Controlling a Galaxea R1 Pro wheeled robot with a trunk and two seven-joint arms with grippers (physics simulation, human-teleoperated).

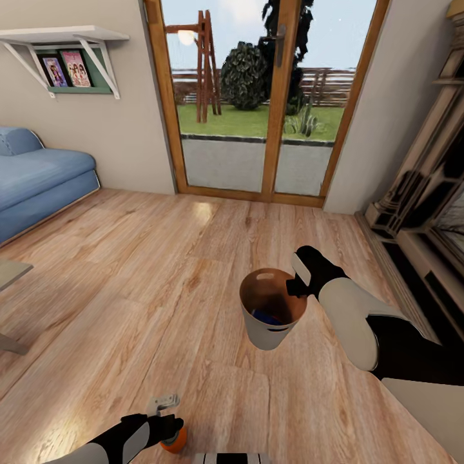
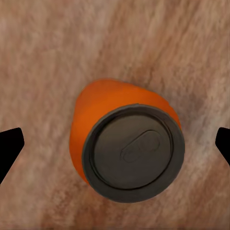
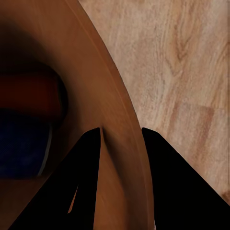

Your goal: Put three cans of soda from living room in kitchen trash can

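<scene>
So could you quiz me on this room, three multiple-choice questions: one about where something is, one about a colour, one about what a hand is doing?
1. Where is the orange can?
A. on the sofa
B. on the wooden floor, between the left gripper's jaws
C. on the wall shelf

2. What colour is the inside of the bucket?
A. glossy brown
B. white
C. green

3. What is the right gripper doing?
A. hanging open in the air
B. resting on the floor
C. clamping the bucket's wall, one jaw inside and one outside

Answers:
1 B: the left wrist view shows planks under it.
2 A: both the head and right wrist views show brown.
3 C: the wall runs between the jaws.
</scene>
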